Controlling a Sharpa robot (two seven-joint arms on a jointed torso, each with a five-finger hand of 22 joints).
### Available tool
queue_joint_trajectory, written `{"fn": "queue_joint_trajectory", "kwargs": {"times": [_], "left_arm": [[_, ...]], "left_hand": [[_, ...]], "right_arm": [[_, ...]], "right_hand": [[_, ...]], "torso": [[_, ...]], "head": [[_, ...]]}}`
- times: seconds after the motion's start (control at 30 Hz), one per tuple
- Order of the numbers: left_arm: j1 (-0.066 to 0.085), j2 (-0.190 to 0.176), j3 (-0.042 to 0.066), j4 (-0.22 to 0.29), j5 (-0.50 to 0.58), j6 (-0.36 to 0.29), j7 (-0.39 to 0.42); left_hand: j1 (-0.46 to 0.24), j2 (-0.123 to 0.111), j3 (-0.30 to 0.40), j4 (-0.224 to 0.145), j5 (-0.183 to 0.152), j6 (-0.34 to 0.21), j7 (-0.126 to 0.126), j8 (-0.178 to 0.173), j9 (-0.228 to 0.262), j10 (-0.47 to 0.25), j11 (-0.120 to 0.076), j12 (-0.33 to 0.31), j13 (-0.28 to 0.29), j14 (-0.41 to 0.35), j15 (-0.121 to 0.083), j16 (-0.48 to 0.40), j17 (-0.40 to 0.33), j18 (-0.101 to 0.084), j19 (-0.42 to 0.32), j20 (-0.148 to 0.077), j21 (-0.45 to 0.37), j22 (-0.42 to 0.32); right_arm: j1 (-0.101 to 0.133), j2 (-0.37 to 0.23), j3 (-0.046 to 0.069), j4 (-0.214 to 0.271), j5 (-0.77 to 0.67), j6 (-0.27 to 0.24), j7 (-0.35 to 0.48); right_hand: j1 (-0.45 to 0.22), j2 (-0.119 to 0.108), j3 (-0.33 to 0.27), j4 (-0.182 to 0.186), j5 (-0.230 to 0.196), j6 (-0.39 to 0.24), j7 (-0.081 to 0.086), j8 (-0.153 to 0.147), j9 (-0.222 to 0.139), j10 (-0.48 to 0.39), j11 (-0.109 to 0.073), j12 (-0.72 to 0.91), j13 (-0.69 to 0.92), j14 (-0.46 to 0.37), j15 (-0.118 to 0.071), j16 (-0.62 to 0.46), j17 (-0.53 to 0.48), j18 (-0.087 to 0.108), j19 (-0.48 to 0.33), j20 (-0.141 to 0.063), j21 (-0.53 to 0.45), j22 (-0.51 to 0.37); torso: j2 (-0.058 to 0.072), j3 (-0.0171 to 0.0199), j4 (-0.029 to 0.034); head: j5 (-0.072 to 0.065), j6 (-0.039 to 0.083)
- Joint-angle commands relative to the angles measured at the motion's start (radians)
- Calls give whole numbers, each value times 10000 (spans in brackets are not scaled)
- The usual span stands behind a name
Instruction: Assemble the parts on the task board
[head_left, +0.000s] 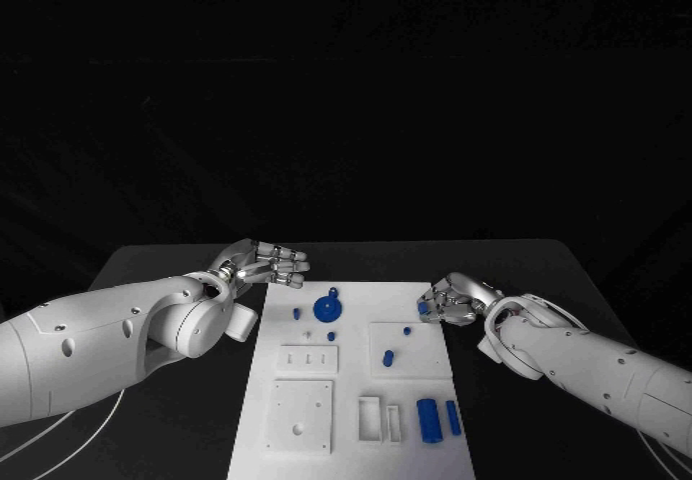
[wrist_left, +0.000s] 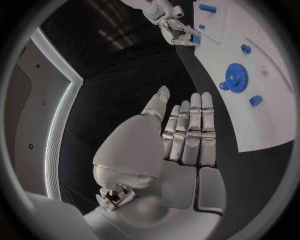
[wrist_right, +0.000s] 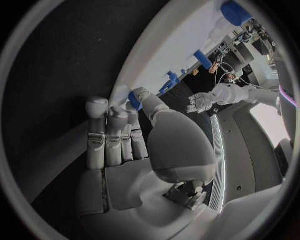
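The white task board (head_left: 361, 455) lies in the middle of the black table. On it are a blue gear (head_left: 330, 308), small blue pegs (head_left: 387, 356) and two blue cylinders (head_left: 428, 418) near the front. My left hand (head_left: 267, 265) hovers off the board's far left corner with straight fingers and nothing in it; the gear (wrist_left: 236, 77) lies nearer me than its fingertips (wrist_left: 194, 102). At the board's right edge, my right hand (head_left: 453, 300) pinches a small blue part (wrist_right: 134, 100) between thumb and finger. The left wrist view also shows that part (wrist_left: 196, 38) at the right hand (wrist_left: 175, 25).
White raised blocks (head_left: 307, 359) and a slotted holder (head_left: 381, 418) stand on the board. A flat square plate (head_left: 300, 413) lies at its front left. Bare black table (head_left: 173, 265) runs on both sides of the board.
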Motion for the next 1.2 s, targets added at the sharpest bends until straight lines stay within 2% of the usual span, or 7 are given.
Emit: {"fn": "queue_joint_trajectory", "kwargs": {"times": [0.03, 0.27, 0.47, 0.67, 0.77, 0.97, 1.2], "left_arm": [[5, 13, 7, 22, -54, 154, 21], [5, 10, 7, 23, -67, 158, 17], [5, 20, 7, 21, -211, 186, -46], [9, 30, 10, 25, -458, 313, -351], [14, 41, 16, 35, -559, 290, -543], [75, 111, 42, 41, -954, 246, -1250], [369, 367, 56, -47, -1680, 850, -2395]], "left_hand": [[69, 45, -15, -12, -14, -81, -14, 1, 6, -71, -15, 26, 15, 4, 61, 50, 5, -146, 1, 33, 29, -16], [70, 48, -12, -10, -16, -70, -16, 4, 7, -63, -18, 28, 16, 2, 62, 49, 4, -147, -4, 32, 35, -14], [17, 91, -9, 35, -19, 68, -65, 14, 13, 59, -63, 28, 15, 68, 28, 85, 16, -151, 19, 13, 58, -6], [-156, 250, -19, 227, -68, 724, -332, 67, 46, 896, -392, 50, 24, 666, -283, 632, 179, -204, 426, -252, 406, 174], [-188, 289, -27, 289, -74, 956, -414, 24, 35, 1123, -479, 28, 21, 693, -348, 830, 222, -298, 452, -361, 544, 267], [-442, 363, -129, 580, -132, 1462, -636, 36, 44, 1757, -715, 33, 25, 1040, -543, 1286, 369, -353, 705, -543, 869, 459], [-570, 313, -304, 976, -204, 1526, -711, 16, 42, 2434, -930, 48, 43, 1279, -755, 1990, 650, -484, 918, -785, 1267, 720]], "right_arm": [[-43, 26, -27, -12, -47, 122, 26], [-43, 64, -27, -5, -68, -193, -83], [-44, 71, -26, 168, -50, -480, -322], [32, 0, -21, 593, 9, -768, -849], [141, -39, -16, 826, -13, -823, -1151], [442, -56, -5, 1364, -317, -621, -1951], [685, 37, -1, 1980, -677, -59, -2660]], "right_hand": [[10, 155, -113, 14, -164, 224, 90, 37, 97, -27, 72, 59, -4, 1, 88, 57, 11, -12, 0, 77, -41, 678], [71, 234, -563, 184, -398, 408, 10, 33, 149, 5, 37, 85, -24, 29, 63, 56, -6, -33, 69, 60, -105, 679], [92, 268, -555, 180, -350, 539, -20, 38, 189, 73, 5, 101, -28, 75, 36, 74, 1, -42, 118, 34, -58, 692], [-8, 261, -622, 227, -317, 691, -89, 37, 242, 238, -42, 187, 28, 199, -7, 216, 112, -56, 220, -5, 67, 713], [-23, 277, -662, 253, -352, 700, -106, 34, 253, 263, -54, 189, 31, 222, -18, 247, 142, -63, 249, -17, 95, 717], [15, 270, -594, 251, -391, 712, -97, 34, 270, 290, -59, 176, 29, 241, -30, 272, 178, -71, 286, -36, 153, 728], [-43, 165, -398, 303, -341, 716, -103, 36, 285, 318, -67, 128, -8, 273, -38, 294, 242, -87, 350, -44, 378, 778]], "torso": [[5, -2, 7], [2, -7, 11], [-4, 0, -8], [-30, -10, 7], [-50, -8, 17], [-192, -51, -26], [-414, -132, -76]], "head": [[-6, -9], [-9, -3], [-1, 23], [-5, 83], [15, 135], [68, 210], [173, 198]]}}
